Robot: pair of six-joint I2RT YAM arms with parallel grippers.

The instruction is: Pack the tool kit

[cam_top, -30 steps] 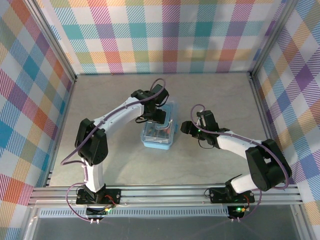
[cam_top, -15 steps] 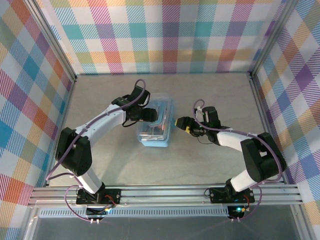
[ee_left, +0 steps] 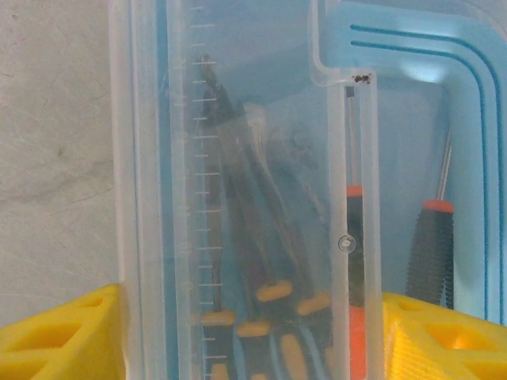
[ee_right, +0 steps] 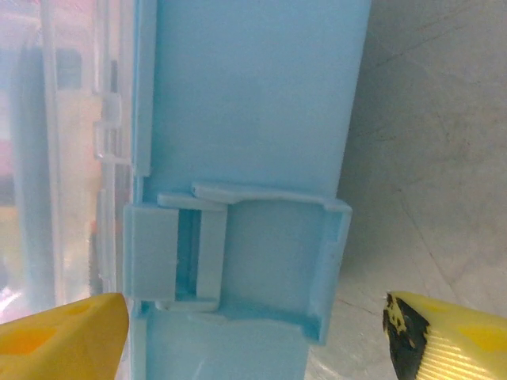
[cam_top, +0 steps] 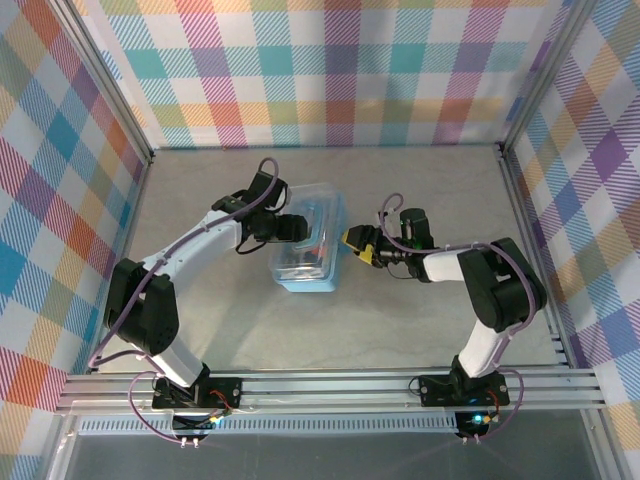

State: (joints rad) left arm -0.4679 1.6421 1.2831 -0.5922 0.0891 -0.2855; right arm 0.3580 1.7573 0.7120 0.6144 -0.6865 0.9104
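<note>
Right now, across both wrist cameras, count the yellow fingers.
4. Left wrist view: one finger bottom left, another bottom right, the lid between them. Right wrist view: one bottom left, one bottom right, flanking the latch of the box.

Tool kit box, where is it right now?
In the top view, the tool kit box sits mid-table, between the left claw and the right claw.

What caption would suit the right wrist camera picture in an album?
Open right gripper faces the clasp on the side of the small rectangular light-blue plastic box, yellow fingertips either side.
</note>
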